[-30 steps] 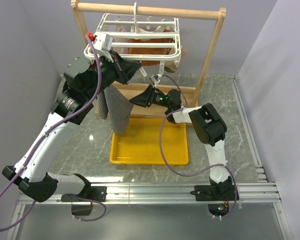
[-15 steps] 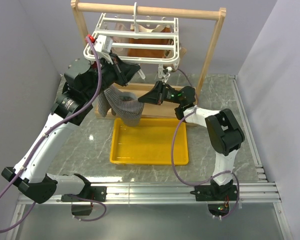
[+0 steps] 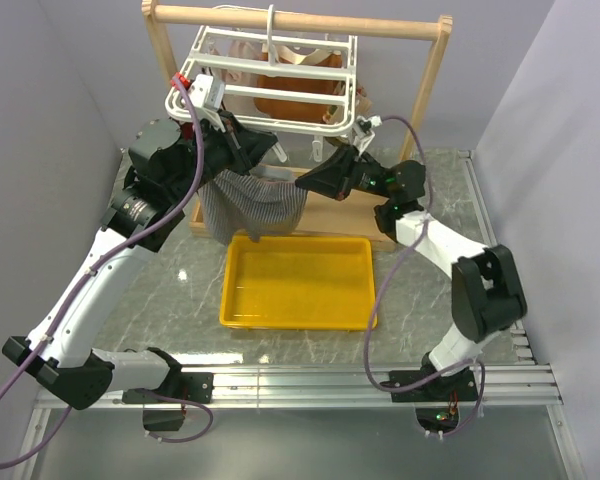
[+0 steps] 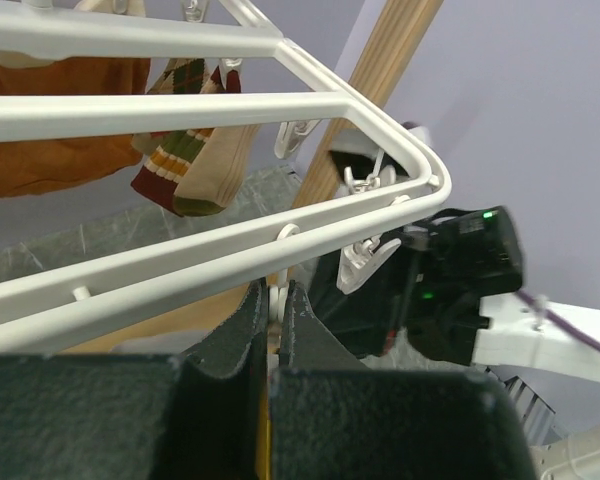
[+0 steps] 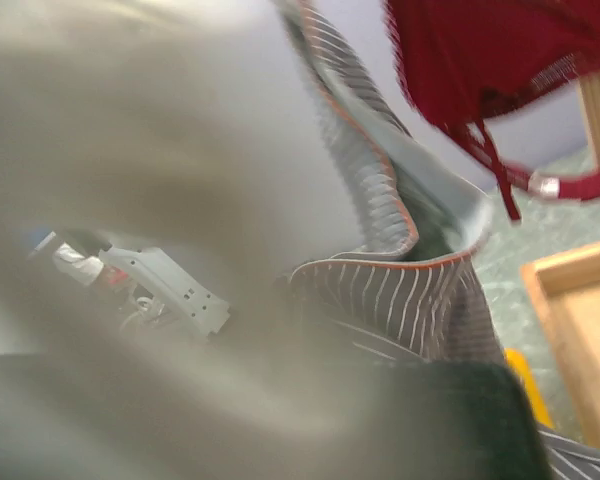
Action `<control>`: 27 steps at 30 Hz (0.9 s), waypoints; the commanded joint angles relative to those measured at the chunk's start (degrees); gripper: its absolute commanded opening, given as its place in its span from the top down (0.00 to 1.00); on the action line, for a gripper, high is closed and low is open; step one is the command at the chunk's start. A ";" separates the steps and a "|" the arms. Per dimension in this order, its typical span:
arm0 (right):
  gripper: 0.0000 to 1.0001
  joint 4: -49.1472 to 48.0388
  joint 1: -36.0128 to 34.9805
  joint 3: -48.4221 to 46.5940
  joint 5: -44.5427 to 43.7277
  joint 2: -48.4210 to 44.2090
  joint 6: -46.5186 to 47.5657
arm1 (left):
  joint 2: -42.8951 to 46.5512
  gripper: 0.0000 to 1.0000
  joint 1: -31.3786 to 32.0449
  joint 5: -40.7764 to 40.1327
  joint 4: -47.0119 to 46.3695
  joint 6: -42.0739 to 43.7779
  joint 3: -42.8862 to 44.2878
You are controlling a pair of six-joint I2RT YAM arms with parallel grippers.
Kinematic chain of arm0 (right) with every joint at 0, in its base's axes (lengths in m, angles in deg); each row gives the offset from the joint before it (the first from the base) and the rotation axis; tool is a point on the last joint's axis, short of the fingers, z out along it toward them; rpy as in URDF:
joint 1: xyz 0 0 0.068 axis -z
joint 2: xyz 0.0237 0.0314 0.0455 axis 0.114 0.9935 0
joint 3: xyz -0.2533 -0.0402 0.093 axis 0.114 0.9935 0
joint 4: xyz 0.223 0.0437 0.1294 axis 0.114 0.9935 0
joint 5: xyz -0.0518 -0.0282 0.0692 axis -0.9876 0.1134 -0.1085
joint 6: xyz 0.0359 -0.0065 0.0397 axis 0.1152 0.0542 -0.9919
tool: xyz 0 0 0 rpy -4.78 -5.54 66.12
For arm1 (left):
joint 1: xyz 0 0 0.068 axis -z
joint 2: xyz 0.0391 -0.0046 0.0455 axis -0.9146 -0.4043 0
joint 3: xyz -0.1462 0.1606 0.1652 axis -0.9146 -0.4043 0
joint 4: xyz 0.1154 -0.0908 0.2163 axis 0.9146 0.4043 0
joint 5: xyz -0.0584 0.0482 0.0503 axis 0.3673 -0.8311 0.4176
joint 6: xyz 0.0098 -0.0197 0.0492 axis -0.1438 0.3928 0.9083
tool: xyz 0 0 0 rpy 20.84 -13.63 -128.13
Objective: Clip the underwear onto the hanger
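Observation:
The grey striped underwear (image 3: 255, 205) is stretched from behind my left gripper to my right gripper, just under the front rim of the white grid hanger (image 3: 270, 118). My left gripper (image 3: 268, 148) sits at that rim. In the left wrist view its fingertips (image 4: 252, 305) are pinched on a small white clip (image 4: 274, 298) below the hanger's rim (image 4: 180, 262). My right gripper (image 3: 302, 183) is shut on the underwear's right corner. The right wrist view is blurred but shows the striped cloth with an orange-edged waistband (image 5: 410, 290) close to the camera.
The yellow tray (image 3: 227, 300) lies on the table below the cloth. The hanger hangs from the wooden frame stand (image 3: 427, 95). Orange-brown garments (image 3: 295, 98), striped socks (image 4: 185, 170) and dark red underwear (image 5: 490, 50) hang from the hanger. Free clips (image 4: 365, 262) dangle at its corner.
My right gripper has moved up and to the right with the underwear's corner, spreading the hanging cloth out sideways. My left gripper has stayed at the hanger's rim.

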 commanded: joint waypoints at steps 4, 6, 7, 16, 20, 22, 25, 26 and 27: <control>1.00 9.11 -0.11 2.13 -0.11 -7.74 11.73 | 1.50 1.00 -0.59 5.90 -0.52 1.91 -1.37; 1.00 8.32 -0.11 2.30 0.95 -8.09 11.64 | 1.41 1.00 -0.85 8.01 -0.69 2.09 -1.98; 1.00 8.06 -0.19 2.30 1.04 -8.09 11.38 | 1.76 1.00 -0.77 8.98 -1.48 2.18 -2.24; 1.00 6.39 -0.90 2.48 -1.06 -8.62 10.59 | 1.06 1.00 -1.12 13.64 -0.43 2.44 -2.86; 1.00 3.50 -0.81 3.53 -1.69 -9.23 6.29 | 0.88 1.00 -1.12 15.49 0.36 2.97 -3.12; 1.00 2.79 -0.90 3.45 -1.51 -9.24 5.14 | 0.88 1.00 -1.21 16.63 0.10 3.14 -3.47; 1.00 0.06 -1.07 3.97 -1.34 -9.24 1.72 | 1.23 1.00 -1.21 18.74 -0.96 3.41 -4.18; 1.00 -0.55 -1.07 4.06 -1.25 -9.24 1.10 | 1.32 1.00 -1.38 19.88 -1.22 3.49 -4.27; 1.00 -1.95 -1.07 4.15 -1.25 -9.24 0.40 | 1.41 1.00 -1.29 20.41 -1.48 3.58 -4.53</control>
